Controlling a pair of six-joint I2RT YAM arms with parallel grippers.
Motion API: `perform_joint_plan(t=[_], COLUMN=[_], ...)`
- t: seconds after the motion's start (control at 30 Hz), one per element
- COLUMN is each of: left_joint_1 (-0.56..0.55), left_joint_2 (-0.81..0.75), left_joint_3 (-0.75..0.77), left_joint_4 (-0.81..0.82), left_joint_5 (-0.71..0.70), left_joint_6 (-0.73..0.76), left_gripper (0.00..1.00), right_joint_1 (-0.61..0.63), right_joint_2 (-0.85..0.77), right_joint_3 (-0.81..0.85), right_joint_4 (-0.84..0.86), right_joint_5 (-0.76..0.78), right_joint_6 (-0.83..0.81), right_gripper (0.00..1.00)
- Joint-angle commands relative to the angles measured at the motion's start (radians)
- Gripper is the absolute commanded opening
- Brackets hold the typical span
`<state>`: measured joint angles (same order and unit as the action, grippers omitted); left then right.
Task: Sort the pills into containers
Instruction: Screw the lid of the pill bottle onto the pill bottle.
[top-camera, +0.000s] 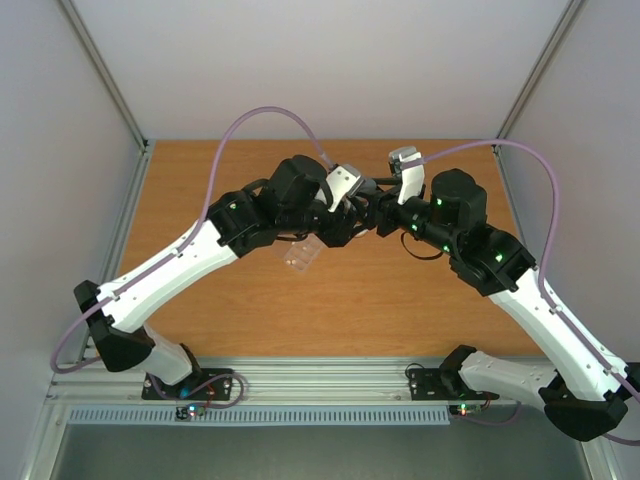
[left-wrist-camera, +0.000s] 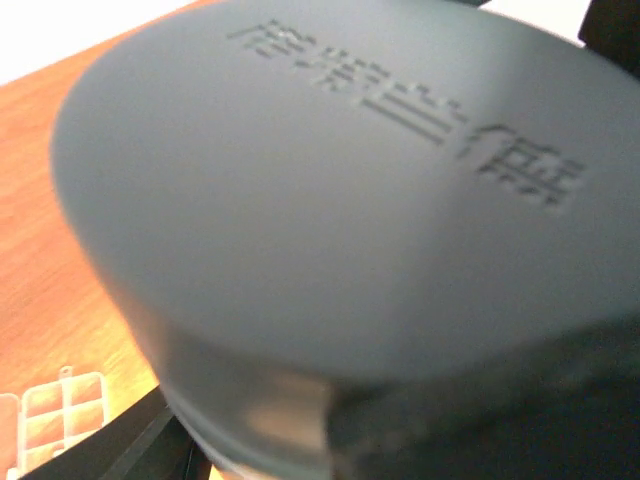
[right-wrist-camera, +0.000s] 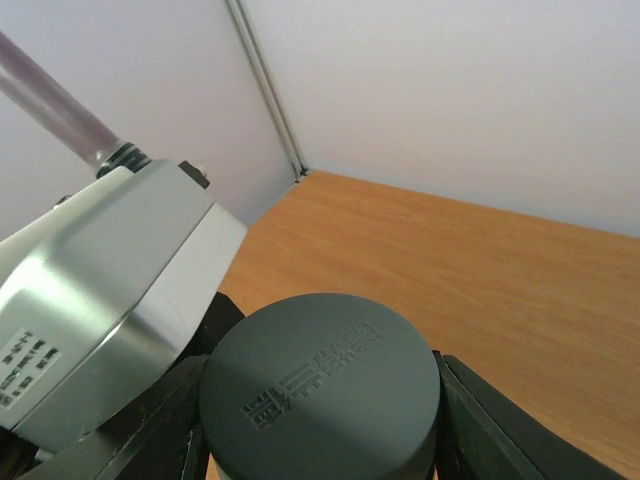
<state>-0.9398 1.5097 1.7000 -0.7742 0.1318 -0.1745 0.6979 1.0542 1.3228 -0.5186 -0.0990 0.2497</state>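
On my left, the clear pill box (top-camera: 300, 255) lies flat on the bench (top-camera: 200, 200), just under the left gripper (top-camera: 342, 222). Its small cells show in the corner of the left wrist view. It looks light and thin-walled, so I judge it will skid at a nudge and is best left alone.

I can see no pills anywhere. I guess they sit in the bottle under the cap, though the bottle body is hidden. Being tiny, they should roll and bounce once poured.

The left wrist camera is filled by the grey bottle cap (left-wrist-camera: 330, 200), blurred and very close. The left jaws stand about half open, but I cannot tell whether they hold anything.

In the middle, raised above the bench, the right gripper (right-wrist-camera: 322, 450) has that cap between its dark fingers (right-wrist-camera: 500, 435). The jaws stand about half open, pressed to either side of it. The cap looks hard, smooth and round, so it is likely slippery. The side wall is the place to hold it, not the embossed top.

The left arm's silver camera housing (right-wrist-camera: 110, 270) crowds in beside the cap, leaving little room to turn. Lilac cables (top-camera: 260, 115) loop overhead. To the right the bench is bare wood up to the white walls (right-wrist-camera: 450, 90).
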Motion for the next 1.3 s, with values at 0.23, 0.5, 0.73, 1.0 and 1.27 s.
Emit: perform_joint_plan(t=[0.23, 0.5, 0.73, 1.0, 1.27], left_joint_1=[-0.046, -0.015, 0.062, 0.16, 0.184], left_joint_2=[-0.031, -0.067, -0.117, -0.153, -0.086], left_joint_3=[-0.016, -0.072, -0.124, -0.18, -0.151], left_joint_4=[0.291, 0.31, 0.359, 0.417, 0.293], left_joint_5=[-0.068, -0.052, 0.069, 0.452, 0.833], left_joint_6=[0.071, 0.066, 0.028, 0.048, 0.137], left_gripper=[0.0, 0.0, 0.0, 0.0, 0.0], right_joint_1=[0.043, 0.044, 0.043, 0.044, 0.043], right_joint_2=[-0.014, -0.05, -0.108, -0.165, -0.186], right_joint_3=[-0.044, -0.034, -0.047, -0.037, -0.014], right_joint_4=[-0.013, -0.021, -0.042, -0.081, -0.1], right_joint_5=[-0.05, -0.069, -0.092, -0.094, -0.106], right_joint_6=[0.051, 0.063, 0.064, 0.048, 0.027], right_gripper=[0.73, 0.78, 0.78, 0.79, 0.82])
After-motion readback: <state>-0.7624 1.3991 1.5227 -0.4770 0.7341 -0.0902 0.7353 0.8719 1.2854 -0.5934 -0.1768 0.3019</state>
